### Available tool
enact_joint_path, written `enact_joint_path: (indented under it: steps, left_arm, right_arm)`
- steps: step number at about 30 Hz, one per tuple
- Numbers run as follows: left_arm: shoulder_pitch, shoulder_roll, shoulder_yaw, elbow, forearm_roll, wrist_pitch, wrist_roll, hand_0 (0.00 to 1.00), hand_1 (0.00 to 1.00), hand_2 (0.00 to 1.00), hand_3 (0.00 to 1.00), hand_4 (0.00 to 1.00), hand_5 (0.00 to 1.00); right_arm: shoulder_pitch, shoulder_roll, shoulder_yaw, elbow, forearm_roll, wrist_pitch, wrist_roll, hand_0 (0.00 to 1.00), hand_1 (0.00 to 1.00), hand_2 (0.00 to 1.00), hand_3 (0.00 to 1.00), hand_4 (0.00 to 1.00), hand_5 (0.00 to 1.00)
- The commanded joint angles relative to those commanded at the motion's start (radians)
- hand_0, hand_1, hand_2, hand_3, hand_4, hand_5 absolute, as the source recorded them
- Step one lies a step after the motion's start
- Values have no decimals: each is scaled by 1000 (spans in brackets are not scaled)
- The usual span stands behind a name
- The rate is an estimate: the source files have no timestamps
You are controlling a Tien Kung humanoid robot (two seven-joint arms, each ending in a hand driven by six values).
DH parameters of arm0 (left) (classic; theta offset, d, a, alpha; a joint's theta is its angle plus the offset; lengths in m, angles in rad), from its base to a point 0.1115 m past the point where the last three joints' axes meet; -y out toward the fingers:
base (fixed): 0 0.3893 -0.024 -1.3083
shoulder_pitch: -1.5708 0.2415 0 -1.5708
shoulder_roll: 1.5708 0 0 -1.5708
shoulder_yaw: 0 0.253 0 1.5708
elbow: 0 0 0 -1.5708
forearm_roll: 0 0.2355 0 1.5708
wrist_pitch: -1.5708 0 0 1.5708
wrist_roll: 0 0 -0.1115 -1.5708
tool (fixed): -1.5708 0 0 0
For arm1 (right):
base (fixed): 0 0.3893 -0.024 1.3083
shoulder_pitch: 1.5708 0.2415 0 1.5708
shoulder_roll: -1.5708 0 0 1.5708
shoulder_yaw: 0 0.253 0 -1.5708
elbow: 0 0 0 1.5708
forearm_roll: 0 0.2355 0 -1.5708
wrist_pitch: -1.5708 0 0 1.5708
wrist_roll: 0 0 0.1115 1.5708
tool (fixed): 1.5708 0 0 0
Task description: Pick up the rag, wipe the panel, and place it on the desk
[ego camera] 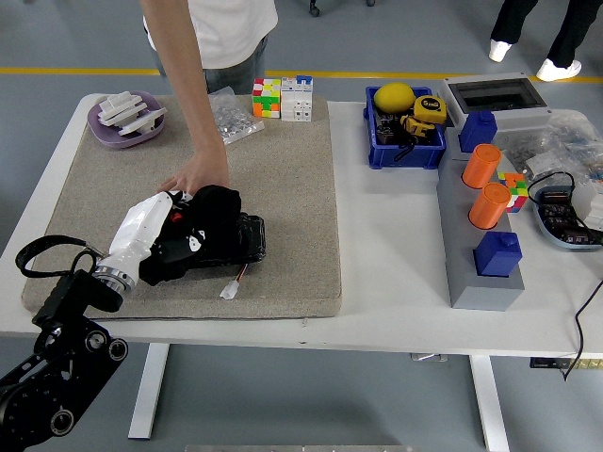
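A black panel [251,242] lies on the beige mat [292,179], mostly covered by a black rag. My left hand [191,241], with a white back, comes in from the lower left. It is shut on the black rag [217,213] and presses it onto the panel's right half. A person at the far side rests a hand [199,175] on the panel's far edge, just behind the rag. The right arm is not in view.
A small white connector on a wire [230,288] lies in front of the panel. At the mat's back are a purple dish [125,120], a clear bag [234,115] and a colour cube [266,97]. To the right stand a blue bin [405,141] and a grey fixture [476,273].
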Motion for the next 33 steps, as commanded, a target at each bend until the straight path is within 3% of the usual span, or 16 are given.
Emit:
enact_joint_path:
  steps: [13,20,33]
  left_arm:
    - [-48,-12,159,-7,-6,3,8,263,245,543,495,200,2]
    - [-61,-19,203,-19,2,7,17,263,246,541,494,196,2]
    - [-47,-16,138,-5,15,21,19,262,252,540,494,202,2]
  right_arm:
    - [2,-1,9,0,5,6,-2,703,615,574,564,960,411]
    - [7,1,21,0,-9,10,-1,704,616,578,565,962,413]
    - [4,3,16,0,-8,10,0,704,615,579,565,964,417]
